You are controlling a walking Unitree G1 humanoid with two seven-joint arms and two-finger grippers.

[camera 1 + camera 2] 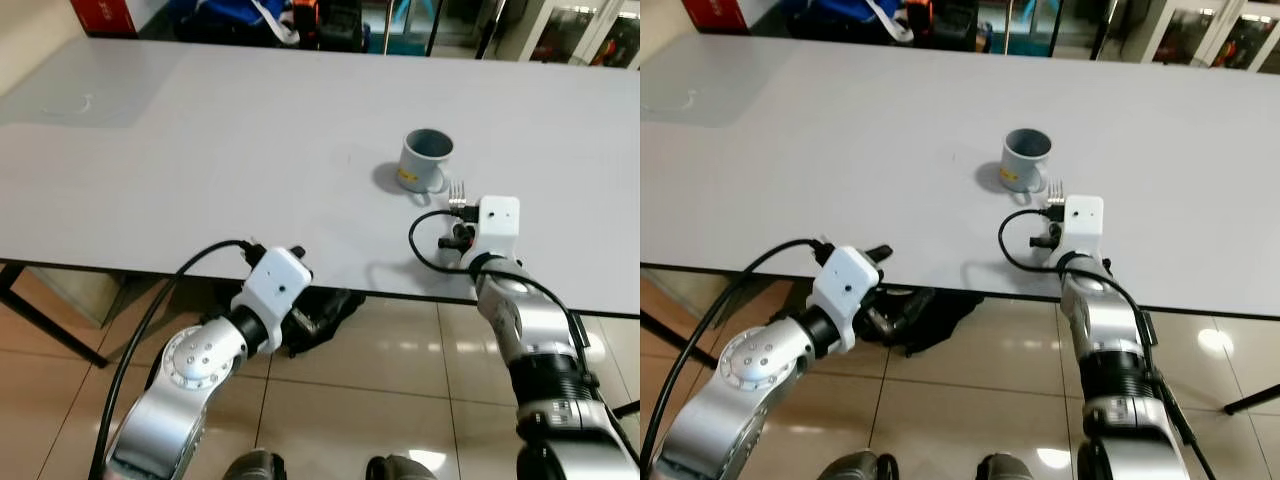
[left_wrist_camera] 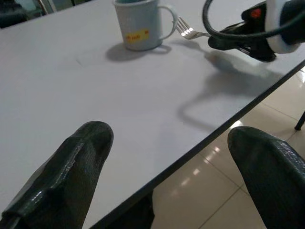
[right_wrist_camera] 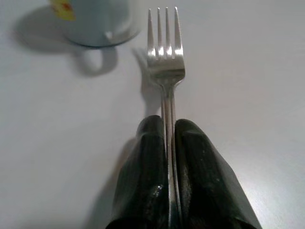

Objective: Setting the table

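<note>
Here the right gripper was clamped on the handle of a fork, its tines pointing toward a grey mug just beside them on the white table. The left gripper, fingers spread apart, was at the table's near edge, holding nothing.

One mug stands ahead of the right gripper, and one fork is pinched between its two fingers (tines pointing past the tips). Two grippers count in all, the left gripper spread wide at one table.
</note>
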